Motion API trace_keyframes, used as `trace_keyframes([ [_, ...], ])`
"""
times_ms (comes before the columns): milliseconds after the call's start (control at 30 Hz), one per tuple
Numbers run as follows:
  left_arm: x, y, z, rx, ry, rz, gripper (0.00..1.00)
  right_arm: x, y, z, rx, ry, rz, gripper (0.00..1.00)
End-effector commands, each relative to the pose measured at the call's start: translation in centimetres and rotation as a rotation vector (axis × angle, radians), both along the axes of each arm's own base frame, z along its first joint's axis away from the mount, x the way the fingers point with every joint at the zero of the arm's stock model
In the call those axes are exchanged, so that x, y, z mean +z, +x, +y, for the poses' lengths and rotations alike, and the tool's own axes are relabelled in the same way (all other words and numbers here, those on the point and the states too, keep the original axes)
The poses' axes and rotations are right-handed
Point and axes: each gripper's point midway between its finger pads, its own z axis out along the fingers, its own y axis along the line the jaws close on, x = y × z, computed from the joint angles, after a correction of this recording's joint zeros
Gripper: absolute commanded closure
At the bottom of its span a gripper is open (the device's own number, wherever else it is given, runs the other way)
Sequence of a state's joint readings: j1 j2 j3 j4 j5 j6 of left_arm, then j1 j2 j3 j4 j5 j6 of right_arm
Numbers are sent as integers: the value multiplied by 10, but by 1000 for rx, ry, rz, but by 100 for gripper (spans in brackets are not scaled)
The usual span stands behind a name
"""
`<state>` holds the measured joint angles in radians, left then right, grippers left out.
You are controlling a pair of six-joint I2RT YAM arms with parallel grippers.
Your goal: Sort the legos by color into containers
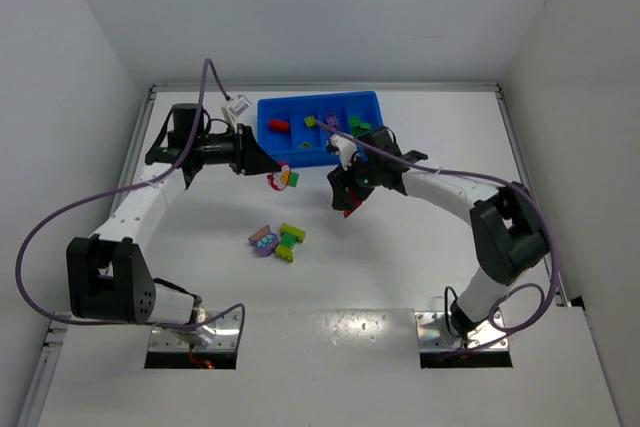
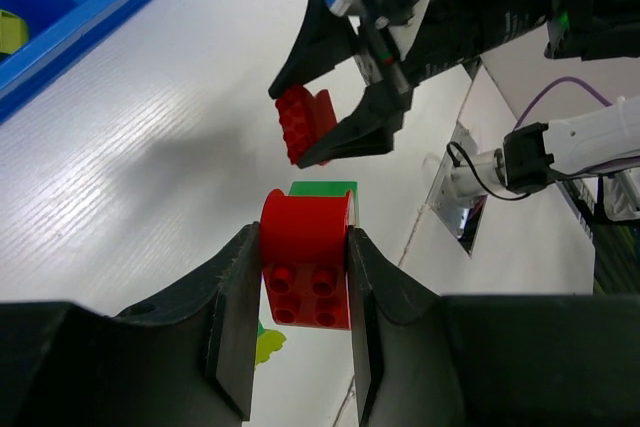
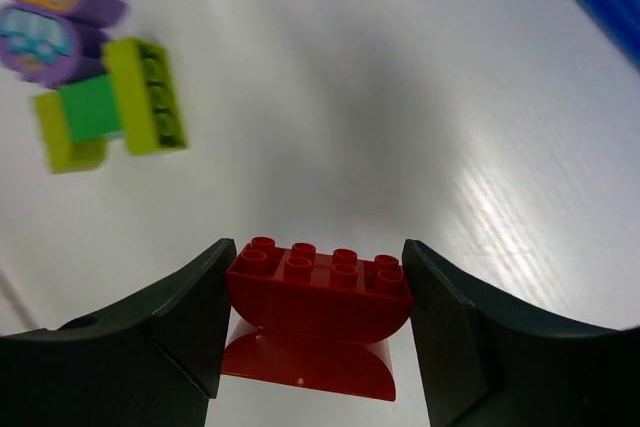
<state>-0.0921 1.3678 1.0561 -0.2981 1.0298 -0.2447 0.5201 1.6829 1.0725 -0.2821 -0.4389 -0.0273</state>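
Note:
My left gripper (image 1: 277,176) is shut on a red four-stud brick (image 2: 305,267), with a green brick (image 2: 325,189) joined behind it, just in front of the blue tray (image 1: 268,117). My right gripper (image 1: 348,203) is shut on a long red brick with a curved underside (image 3: 318,287), held low over the table. In the left wrist view that gripper (image 2: 322,125) faces mine, close by. A purple brick (image 1: 263,240) and a yellow-green and green cluster (image 1: 290,239) lie on the table, also seen in the right wrist view (image 3: 110,107).
The tray's compartments hold a red brick (image 1: 278,125), a yellow-green one (image 1: 311,121), a green one (image 1: 331,123) and a mixed few at the right (image 1: 358,125). White walls ring the table. Purple cables loop off both arms.

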Motion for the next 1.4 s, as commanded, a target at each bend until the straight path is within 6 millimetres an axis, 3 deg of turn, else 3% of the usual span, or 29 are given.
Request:
trace_keyframes([
  [0, 14, -3, 0, -7, -5, -77, 100, 6, 43, -13, -63, -171, -245, 100],
  [33, 11, -4, 1, -6, -4, -67, 100, 1, 47, -16, -79, -187, -256, 100],
  [167, 9, -3, 2, -1, 5, -67, 100, -4, 38, -7, -33, -184, -243, 51],
  [200, 9, -3, 2, -1, 5, -67, 100, 0, 38, -3, -31, -164, -238, 33],
  [233, 9, -3, 2, -1, 5, -67, 100, -1, 32, 0, -9, -149, -217, 24],
  [267, 5, -6, 2, -1, 6, -49, 100, 12, 27, 13, 40, -84, -205, 20],
  [300, 6, -6, 4, -4, -1, -48, 100, 18, 29, 13, 37, -44, -187, 16],
  [567, 14, -25, -5, -119, -74, -44, 100, 106, -22, 57, 355, 373, 60, 13],
  [667, 16, -22, -5, -119, -75, -53, 100, 124, -33, 65, 375, 466, 137, 13],
  [1067, 20, -24, -6, -135, -85, -62, 100, 139, -45, 79, 417, 594, 304, 13],
  [1367, 26, -26, -7, -149, -99, -61, 100, 132, -32, 91, 401, 604, 316, 15],
])
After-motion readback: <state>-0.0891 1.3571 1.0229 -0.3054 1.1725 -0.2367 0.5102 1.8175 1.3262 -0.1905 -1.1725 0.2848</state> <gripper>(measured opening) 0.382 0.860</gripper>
